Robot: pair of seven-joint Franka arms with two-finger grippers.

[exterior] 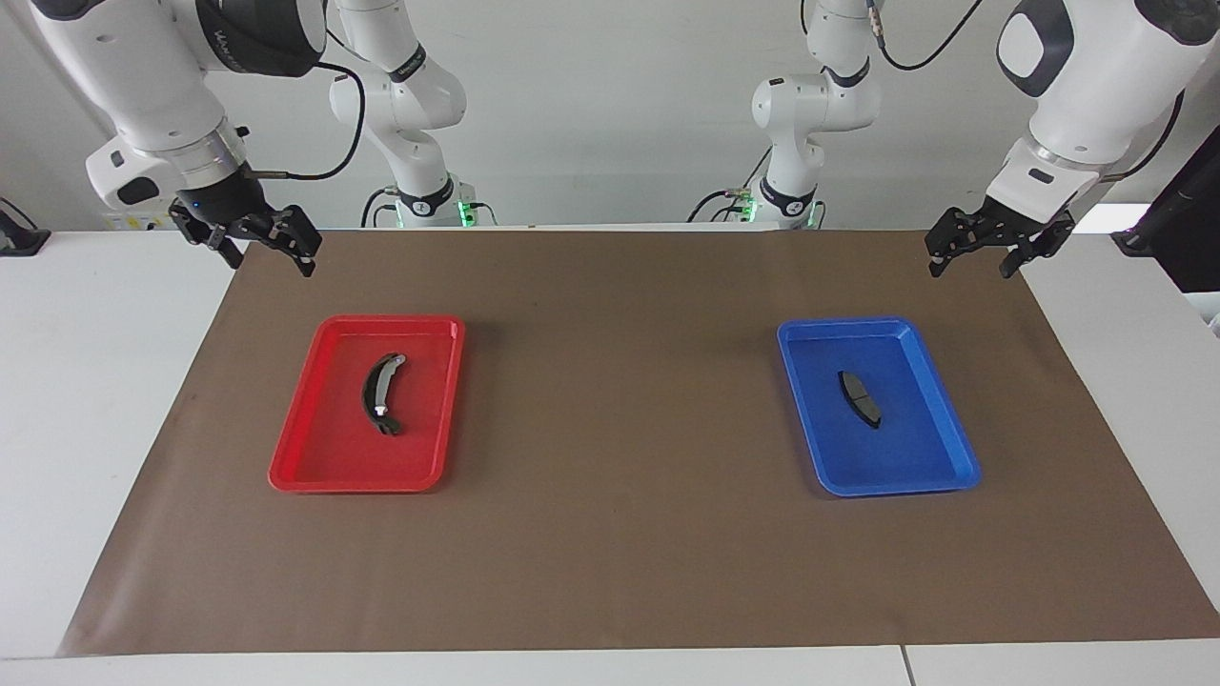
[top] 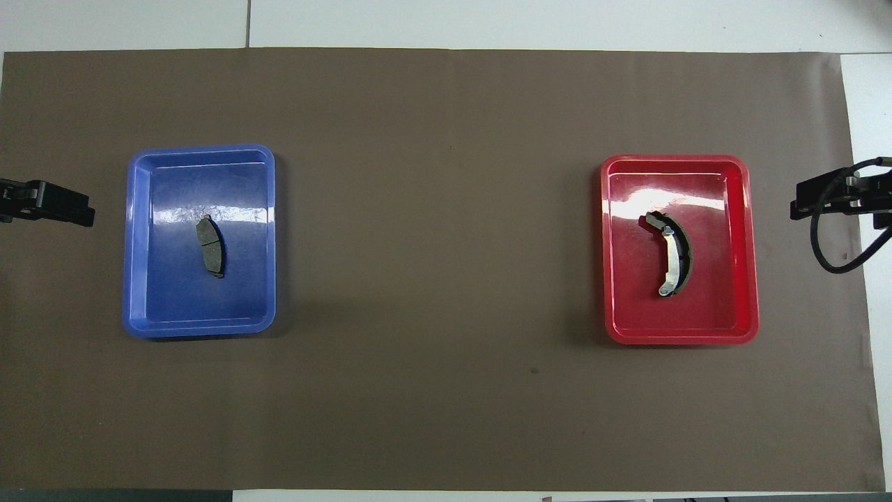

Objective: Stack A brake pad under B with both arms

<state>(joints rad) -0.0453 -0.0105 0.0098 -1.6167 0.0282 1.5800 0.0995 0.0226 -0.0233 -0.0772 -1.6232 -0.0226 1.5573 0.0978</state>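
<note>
You've got a white table (exterior: 105, 400) with a brown mat (exterior: 610, 572) covering most of it; the mat runs almost edge to edge lengthwise and leaves bare white strips at both ends.

Two trays sit on the mat, well apart, both about midway between the mat's robot-side edge and its outer edge. The red tray (exterior: 295, 448) is toward the right arm's end, the blue tray (exterior: 939, 424) toward the left arm's end. The middle of the mat between them carries nothing.

Both arms wait, raised, near the middles of the mat's two short edges. The right arm (exterior: 143, 86) comes in at the red tray's end, the left arm (exterior: 1087, 86) at the blue tray's end.

The right gripper (exterior: 267, 257) hangs near the middle of the mat's short edge at its end, fingers spread, holding nothing. The left gripper (exterior: 974, 259) hangs near the middle of the other short edge, fingers likewise spread and empty. In the overhead view, only their black tips show at the mat's short edges.

B (exterior: 379, 393) lies flat in the red tray, roughly at its centre, lengthwise along the tray's long side, with silvery metal showing on it. It touches no wall.

The pad (exterior: 860, 398) lies flat in the blue tray, also near the centre, clear of the rim, its long axis running slightly skewed to the tray's long side. Nothing stacked yet: pad and B are in separate trays.
</note>
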